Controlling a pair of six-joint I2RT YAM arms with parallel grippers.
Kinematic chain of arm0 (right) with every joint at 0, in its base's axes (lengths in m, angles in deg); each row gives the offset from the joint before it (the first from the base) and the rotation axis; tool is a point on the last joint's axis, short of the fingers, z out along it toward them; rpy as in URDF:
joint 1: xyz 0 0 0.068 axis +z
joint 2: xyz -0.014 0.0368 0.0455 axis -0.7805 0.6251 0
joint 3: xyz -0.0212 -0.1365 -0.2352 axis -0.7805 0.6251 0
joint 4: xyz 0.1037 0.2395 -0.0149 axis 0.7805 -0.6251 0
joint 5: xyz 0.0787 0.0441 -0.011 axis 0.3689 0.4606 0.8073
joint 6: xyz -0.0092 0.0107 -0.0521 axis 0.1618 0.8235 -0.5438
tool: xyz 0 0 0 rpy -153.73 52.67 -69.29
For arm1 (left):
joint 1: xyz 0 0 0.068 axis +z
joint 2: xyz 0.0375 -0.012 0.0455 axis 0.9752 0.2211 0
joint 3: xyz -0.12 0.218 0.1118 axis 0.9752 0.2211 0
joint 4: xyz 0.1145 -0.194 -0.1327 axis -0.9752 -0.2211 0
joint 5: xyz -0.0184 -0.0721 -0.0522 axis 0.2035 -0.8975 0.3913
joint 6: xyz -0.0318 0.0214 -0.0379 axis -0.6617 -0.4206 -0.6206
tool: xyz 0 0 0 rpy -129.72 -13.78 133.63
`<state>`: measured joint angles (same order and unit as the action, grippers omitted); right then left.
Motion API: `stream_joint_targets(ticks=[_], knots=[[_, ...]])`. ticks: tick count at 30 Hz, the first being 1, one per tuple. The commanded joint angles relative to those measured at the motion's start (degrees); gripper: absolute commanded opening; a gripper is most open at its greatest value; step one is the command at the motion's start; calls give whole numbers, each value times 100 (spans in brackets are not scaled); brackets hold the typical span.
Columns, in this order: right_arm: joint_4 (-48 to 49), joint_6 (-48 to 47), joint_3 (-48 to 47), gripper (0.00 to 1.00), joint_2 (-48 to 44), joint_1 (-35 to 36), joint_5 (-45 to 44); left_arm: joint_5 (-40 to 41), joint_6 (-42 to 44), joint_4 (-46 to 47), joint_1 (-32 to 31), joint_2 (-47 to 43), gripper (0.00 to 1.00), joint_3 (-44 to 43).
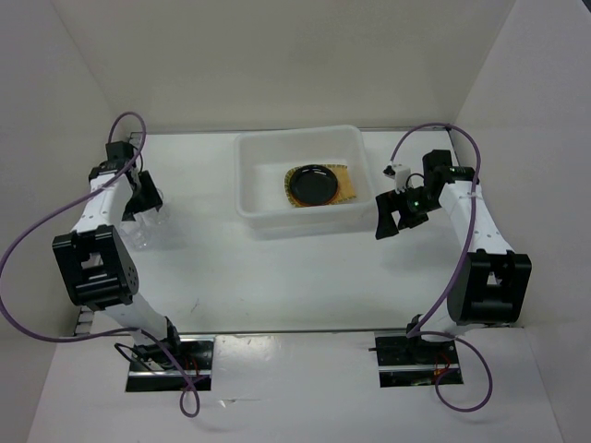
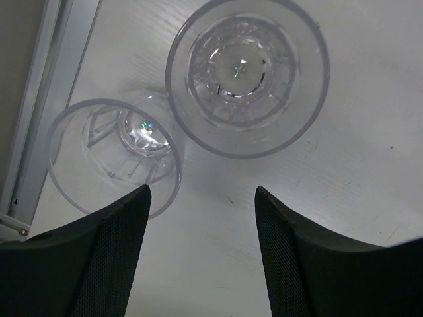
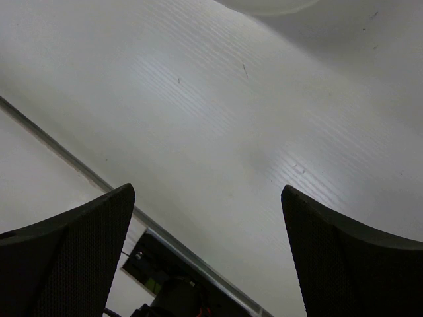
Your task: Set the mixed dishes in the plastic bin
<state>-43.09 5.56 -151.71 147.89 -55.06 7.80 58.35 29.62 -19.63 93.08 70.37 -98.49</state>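
The translucent white plastic bin (image 1: 249, 175) stands at the table's back middle. In it a black plate (image 1: 311, 184) lies on the tan bamboo tray (image 1: 344, 182). The orange plate is hidden. Two clear glass cups stand upright on the table in the left wrist view, one large (image 2: 246, 72) and one at the left (image 2: 115, 155), close beside each other. My left gripper (image 2: 201, 218) is open and empty just short of them; in the top view it (image 1: 145, 198) is at the far left. My right gripper (image 1: 391, 218) is open and empty right of the bin, above bare table (image 3: 208, 218).
A metal rail (image 2: 46, 99) runs along the table's left edge beside the cups. White walls close in the table on the left, back and right. The right arm's base mount (image 3: 172, 290) shows beyond the table's near edge.
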Motion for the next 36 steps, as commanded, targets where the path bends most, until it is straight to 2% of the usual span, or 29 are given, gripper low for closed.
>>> stream_joint_targets(ticks=[1, 10, 11, 13, 14, 17, 18, 22, 23, 25, 27, 28, 29, 32, 35, 36], knots=[[93, 39, -78, 95, -59, -29, -50, 92, 104, 216, 93, 56, 71, 298], [-214, -76, -193, 94, 169, -29, -156, -30, 104, 453, 268, 161, 71, 658], [-214, -76, -193, 94, 169, -29, -156, -31, 104, 454, 269, 161, 68, 659], [-214, -76, -193, 94, 221, -29, -209, -110, 104, 454, 269, 161, 50, 720], [-214, -76, -193, 94, 222, -29, -209, -110, 104, 454, 269, 161, 28, 720], [-214, -76, -193, 94, 222, -29, -209, -215, 51, 454, 269, 109, 4, 720], [-214, -76, -193, 94, 222, -29, -209, -215, 51, 402, 269, -4, 0, 659], [-153, -76, -131, 94, 222, -29, -209, -154, -186, 121, 269, -830, 0, 729], [-100, -76, -79, 94, 222, -29, -209, -154, -273, -89, 269, -1328, 0, 729], [-47, -23, -26, 94, 222, -29, -209, -336, -616, -336, 269, -2092, 0, 624], [14, -23, 26, 94, 222, -29, -156, -338, -1176, -811, -46, -2307, 0, 220], [14, 29, 27, 94, 222, -29, -156, -521, -1327, -759, -196, -2613, 0, 219], [14, 30, 27, 94, 222, -29, -156, -1088, -1459, -289, -467, -2833, 0, 315], [14, 30, 27, 94, 274, -29, -104, -1752, -2162, 865, -750, -3774, 0, 658], [67, 30, 79, 94, 275, -29, -51, -1832, -1981, 937, -987, -3453, 0, -42], [128, 30, 141, 94, 275, -29, 1, -1945, -1788, 1016, -1153, -3103, 0, -201]])
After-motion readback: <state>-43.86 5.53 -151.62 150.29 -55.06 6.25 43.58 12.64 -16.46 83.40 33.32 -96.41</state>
